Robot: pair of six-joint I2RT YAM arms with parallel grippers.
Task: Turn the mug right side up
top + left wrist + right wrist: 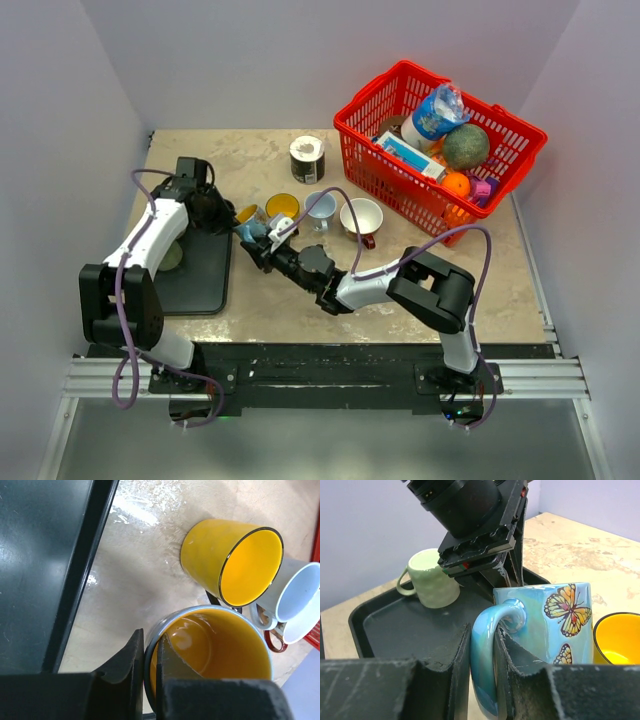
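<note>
Left gripper (236, 222) is clamping on the rim of the blue mug (559, 622). One finger (127, 667) is sitting outside the wall, and the other is pressing inside against the yellow lining. It is reaching down onto the mug from above.

Right gripper (482, 670) is gripping the same mug from the opposite side. Its two fingers are closing on the looped handle (490, 625), which is standing upright between them.

The mug is sitting mouth-up, directly between the two grippers, with butterflies upright on the side facing the right wrist. Its base is running out of frame, so contact with the table (500, 290) cannot be told.

Just beyond the left fingers, a yellow mug (227, 562) is standing mouth-up. A white mug (295, 592) is showing right behind it, and a second white mug (362, 216), red-handled, is sitting past that.

Behind the left gripper, as the right wrist sees it, a black tray (395, 625) is carrying a pale green mug (432, 580).

Well beyond the right arm, a red basket (370, 90) is holding groceries. A dark can (307, 158) is standing apart, toward the back of the table.
</note>
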